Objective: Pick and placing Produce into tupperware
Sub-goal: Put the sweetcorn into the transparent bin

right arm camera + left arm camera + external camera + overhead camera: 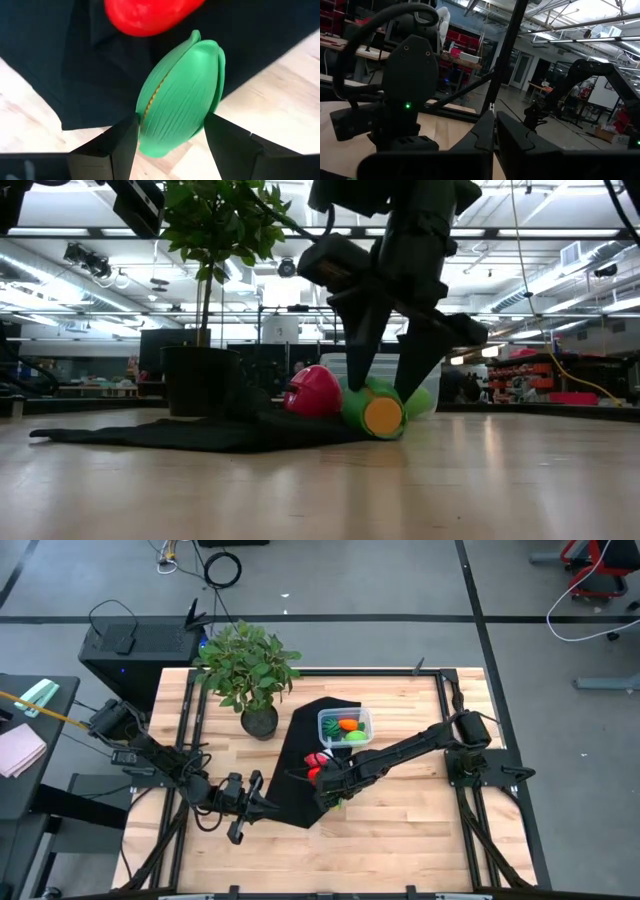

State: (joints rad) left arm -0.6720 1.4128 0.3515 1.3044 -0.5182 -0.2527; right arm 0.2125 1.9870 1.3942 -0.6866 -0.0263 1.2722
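Note:
A green oblong piece of produce (180,95) with an orange round end (383,415) lies on its side at the near edge of the black cloth (297,780). My right gripper (170,131) points down over it, open, one finger on each long side. A red piece (313,390) rests on the cloth just beyond. The clear tupperware (345,726) stands farther back and holds orange and green pieces. My left gripper (495,137) is shut, with nothing in it, near the table's front left (255,805).
A leafy potted plant (250,670) stands at the cloth's far left corner. Black frame rails (185,740) run along the table's left and right sides. Bare wood (400,830) lies toward the near edge.

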